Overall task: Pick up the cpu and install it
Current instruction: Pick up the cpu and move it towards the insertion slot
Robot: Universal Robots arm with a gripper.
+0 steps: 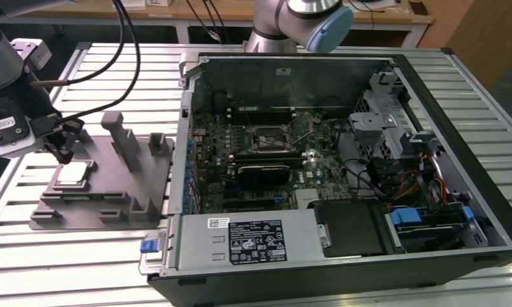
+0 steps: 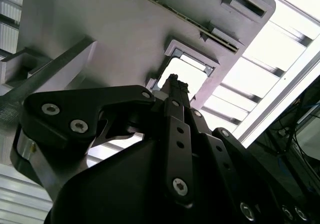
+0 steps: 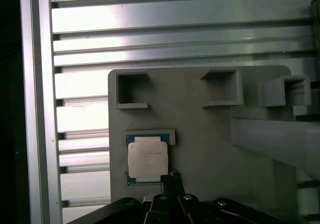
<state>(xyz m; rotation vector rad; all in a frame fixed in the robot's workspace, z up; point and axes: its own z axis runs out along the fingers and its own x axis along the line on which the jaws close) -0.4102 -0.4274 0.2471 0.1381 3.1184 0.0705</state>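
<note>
The jaws are pressed together with nothing between them. The gripper (image 1: 62,150) hangs tip-down just above the far edge of the cpu (image 1: 72,176). In the first wrist view the tip lies close beside one corner of the chip, and contact cannot be confirmed.

The cpu lies flat, metal plate up, in its framed recess on the left part of the grey fixture plate (image 1: 111,192). This plate sits on the slatted table (image 1: 111,70) at the exterior view's left, just beside the open computer case (image 1: 461,128).

Inside the case the green motherboard (image 1: 239,147) lies flat. Its black-framed socket (image 1: 269,135) is near the centre of the board, well apart from the gripper.

Status, as judged: the approach to the chip is made. The pick-up is not yet done, and the transfer to the socket and the installation remain.
</note>
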